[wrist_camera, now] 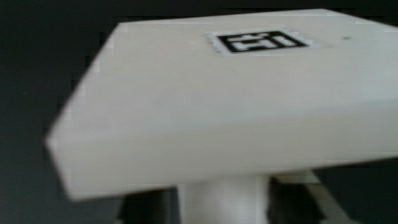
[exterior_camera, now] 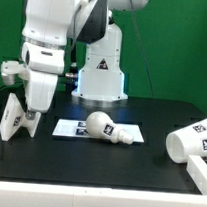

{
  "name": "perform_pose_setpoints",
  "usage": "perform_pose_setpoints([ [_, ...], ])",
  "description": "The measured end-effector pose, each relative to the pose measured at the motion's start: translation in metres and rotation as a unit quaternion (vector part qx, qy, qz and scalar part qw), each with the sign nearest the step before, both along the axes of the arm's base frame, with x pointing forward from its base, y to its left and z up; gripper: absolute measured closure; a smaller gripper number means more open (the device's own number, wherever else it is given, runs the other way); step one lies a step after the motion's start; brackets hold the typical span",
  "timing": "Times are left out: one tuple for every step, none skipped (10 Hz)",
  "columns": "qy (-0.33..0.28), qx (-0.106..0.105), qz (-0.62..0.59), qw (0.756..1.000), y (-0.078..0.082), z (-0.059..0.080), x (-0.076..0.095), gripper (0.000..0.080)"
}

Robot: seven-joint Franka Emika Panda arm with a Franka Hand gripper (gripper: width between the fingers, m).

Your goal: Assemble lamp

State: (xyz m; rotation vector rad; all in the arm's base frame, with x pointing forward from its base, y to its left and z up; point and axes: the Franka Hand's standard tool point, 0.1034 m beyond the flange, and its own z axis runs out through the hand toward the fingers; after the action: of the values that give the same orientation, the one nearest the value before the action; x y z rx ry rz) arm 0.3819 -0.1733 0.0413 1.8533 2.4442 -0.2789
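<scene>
The blocky white lamp base [exterior_camera: 14,118] with a square tag is lying on its side at the exterior view's left, on the black table. My gripper [exterior_camera: 30,114] is opening around it from above. In the wrist view the base [wrist_camera: 214,100] fills the picture, its tag [wrist_camera: 260,41] faces the camera, and my two fingers stand either side of its stem. The round bulb [exterior_camera: 106,128] lies on its side at the middle of the table. The tapered shade [exterior_camera: 194,140] lies on its side at the exterior view's right.
The marker board [exterior_camera: 70,128] lies flat under and beside the bulb. The arm's white pedestal [exterior_camera: 102,71] stands behind it. White rails [exterior_camera: 199,174] edge the table at the front corners. A green wall is behind.
</scene>
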Motion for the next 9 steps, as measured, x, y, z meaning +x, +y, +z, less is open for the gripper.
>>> perform_pose_setpoints([
  [0.001, 0.0, 0.0, 1.0, 0.0, -0.001, 0.0, 0.0401],
  [0.001, 0.0, -0.001, 1.0, 0.0, -0.001, -0.001, 0.0218],
  [-0.006, 0.0, -0.007, 1.0, 0.003, 0.0, 0.0, 0.0137],
  [-0.013, 0.002, -0.008, 1.0, 0.006, 0.001, 0.001, 0.0137],
  [-0.013, 0.002, -0.008, 1.0, 0.005, 0.002, 0.001, 0.0107],
  [-0.013, 0.002, -0.009, 1.0, 0.005, 0.002, 0.001, 0.0102],
  [-0.015, 0.004, -0.009, 1.0, 0.004, 0.0, -0.002, 0.0102],
  [-0.016, 0.006, -0.012, 1.0, 0.0, -0.003, -0.009, 0.0101],
  [-0.015, 0.007, -0.018, 1.0, -0.005, -0.006, -0.016, 0.0101],
])
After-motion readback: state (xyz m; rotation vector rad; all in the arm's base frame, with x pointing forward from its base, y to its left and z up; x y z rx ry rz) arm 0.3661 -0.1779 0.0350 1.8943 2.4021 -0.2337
